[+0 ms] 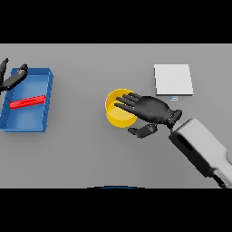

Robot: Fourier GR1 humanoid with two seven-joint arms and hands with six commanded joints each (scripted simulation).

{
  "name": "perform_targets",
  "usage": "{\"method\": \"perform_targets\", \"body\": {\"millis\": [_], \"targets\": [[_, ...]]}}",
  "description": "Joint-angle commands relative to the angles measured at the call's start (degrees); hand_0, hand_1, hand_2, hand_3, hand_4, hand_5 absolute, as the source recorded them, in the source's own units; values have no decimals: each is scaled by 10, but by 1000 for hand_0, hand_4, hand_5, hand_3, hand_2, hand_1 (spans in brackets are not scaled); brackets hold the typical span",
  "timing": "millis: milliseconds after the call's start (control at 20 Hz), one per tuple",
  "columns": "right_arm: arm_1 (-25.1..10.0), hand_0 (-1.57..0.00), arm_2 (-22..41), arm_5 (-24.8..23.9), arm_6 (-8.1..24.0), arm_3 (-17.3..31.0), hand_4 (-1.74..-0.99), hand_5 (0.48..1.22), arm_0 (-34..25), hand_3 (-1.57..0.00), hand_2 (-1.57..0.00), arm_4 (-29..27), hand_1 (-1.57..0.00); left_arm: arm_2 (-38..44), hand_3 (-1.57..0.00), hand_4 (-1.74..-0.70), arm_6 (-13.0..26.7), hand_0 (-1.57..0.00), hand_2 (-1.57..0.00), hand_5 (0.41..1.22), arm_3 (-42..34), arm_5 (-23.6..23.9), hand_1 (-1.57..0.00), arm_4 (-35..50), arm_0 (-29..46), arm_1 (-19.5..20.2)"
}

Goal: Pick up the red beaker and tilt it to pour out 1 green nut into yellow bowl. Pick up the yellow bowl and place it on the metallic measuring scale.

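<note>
Over the yellow bowl at mid-bench, the right robot hand was held spread, nothing gripped. A sideways nudge could be given, tipping it short of the metallic scale. No green nut could be seen inside.

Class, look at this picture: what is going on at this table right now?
The robot's right hand reaches over the yellow bowl, fingers straight above its rim, thumb beside it, not closed on it. The metallic scale lies bare behind the bowl. The left hand shows at the far left, over the edge of a blue tray holding a red object.
</note>
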Motion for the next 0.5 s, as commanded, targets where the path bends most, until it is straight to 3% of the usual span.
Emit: {"method": "perform_targets", "body": {"millis": [0,350,450], "targets": [[-1,1,7,3,-6,17,-1215,704,-10,1,1,7,1,-2,0,-720,1,0,0,687,-6,5,0,0,6,-2],[26,1,63,48,3,105,-1239,705,-79,1,1,47,1,8,1,-724,-10,1,1,687,-7,6,1,9,15,6],[24,1,75,48,-12,126,-1259,714,-91,1,1,56,1,9,1,-723,-9,1,1,688,1,0,1,10,14,5]]}}
